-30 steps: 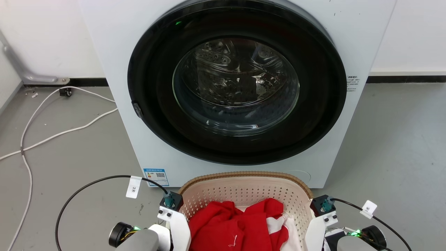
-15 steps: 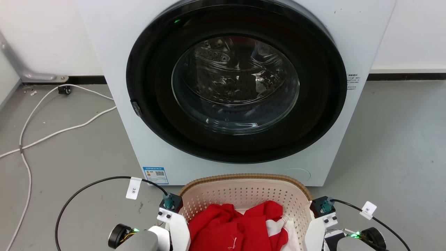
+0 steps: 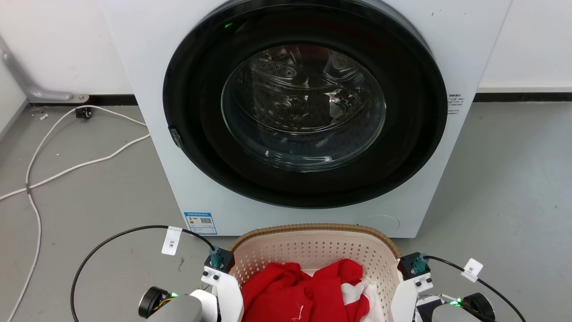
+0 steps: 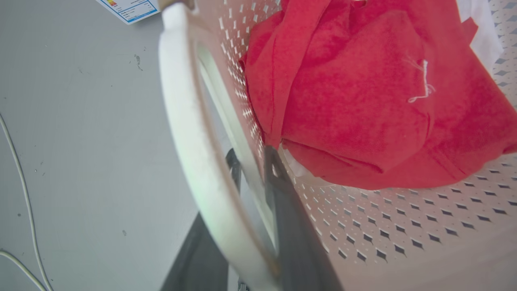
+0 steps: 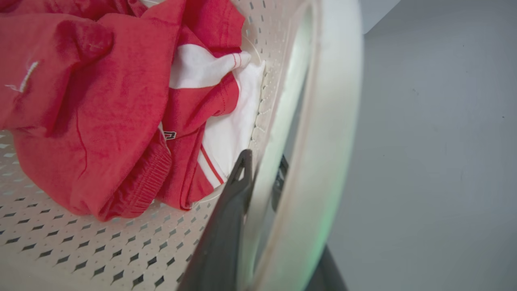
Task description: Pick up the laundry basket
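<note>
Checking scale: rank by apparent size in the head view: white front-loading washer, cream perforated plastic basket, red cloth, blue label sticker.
1. White front-loading washer.
2. Cream perforated plastic basket, cropped at the bottom.
3. Red cloth inside it, also cropped.
4. Blue label sticker.

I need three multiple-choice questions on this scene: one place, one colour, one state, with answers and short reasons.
1. The laundry basket is: A in front of the washer; B on top of it; C behind it.
2. The clothes in it are mostly: A blue; B red; C green.
3. The fingers of the left tool are: A one each side of the basket's wall; B both inside it; C both away from it.
Answers: A, it sits before the washer's door; B, red cloth dominates; A, the wall runs between the fingers.
</note>
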